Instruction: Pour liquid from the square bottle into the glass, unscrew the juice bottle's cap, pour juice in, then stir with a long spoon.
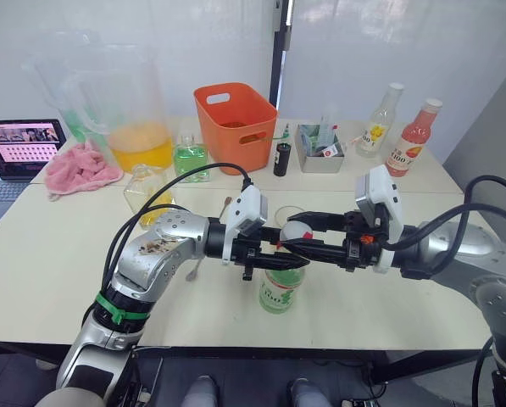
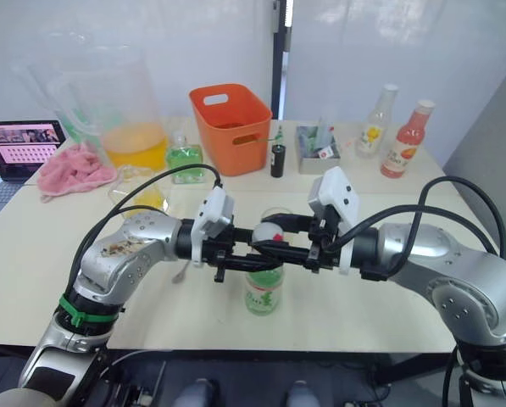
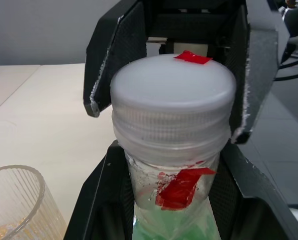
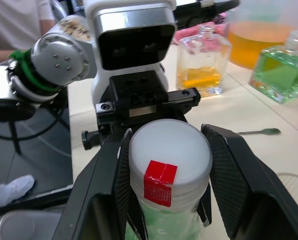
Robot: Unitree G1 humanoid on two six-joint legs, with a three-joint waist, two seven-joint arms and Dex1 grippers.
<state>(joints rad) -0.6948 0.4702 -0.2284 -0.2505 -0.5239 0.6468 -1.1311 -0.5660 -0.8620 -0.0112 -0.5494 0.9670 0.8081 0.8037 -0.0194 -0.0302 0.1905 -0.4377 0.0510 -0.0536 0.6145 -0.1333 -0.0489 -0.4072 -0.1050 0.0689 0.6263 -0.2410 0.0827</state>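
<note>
- The clear plastic juice bottle with a green-and-white label (image 1: 280,288) stands upright near the front edge of the pale table (image 1: 49,271); the label's print is too small to read; a strip of red tape sticks to its neck
- Its round white ribbed screw cap with a red spot (image 3: 172,107) is on the bottle; the threads under it show through the translucent plastic
- The left gripper (image 1: 274,261) is clamped on the bottle's neck just under the cap, its black fingers (image 3: 96,200) pressed to either side
- The right gripper (image 1: 288,239) comes from the opposite side at cap height; its textured black pads (image 4: 226,185) flank the cap, closed and pressing on it
- The plain clear ribbed tumbler (image 3: 16,205) stands just beside the bottle, a trace of yellow at its bottom
- The squat square glass bottle with yellow liquid (image 4: 202,62) stands behind the left arm; a similar square bottle of green liquid (image 4: 283,67) stands farther back
- The thin silver spoon (image 4: 261,132) lies flat on the table
- Behind: an orange plastic basket (image 1: 236,125); a large clear pitcher of orange liquid (image 1: 134,119); a crumpled pink cloth (image 1: 79,167); a pink-red bottle reading "100" (image 1: 412,138)
</note>
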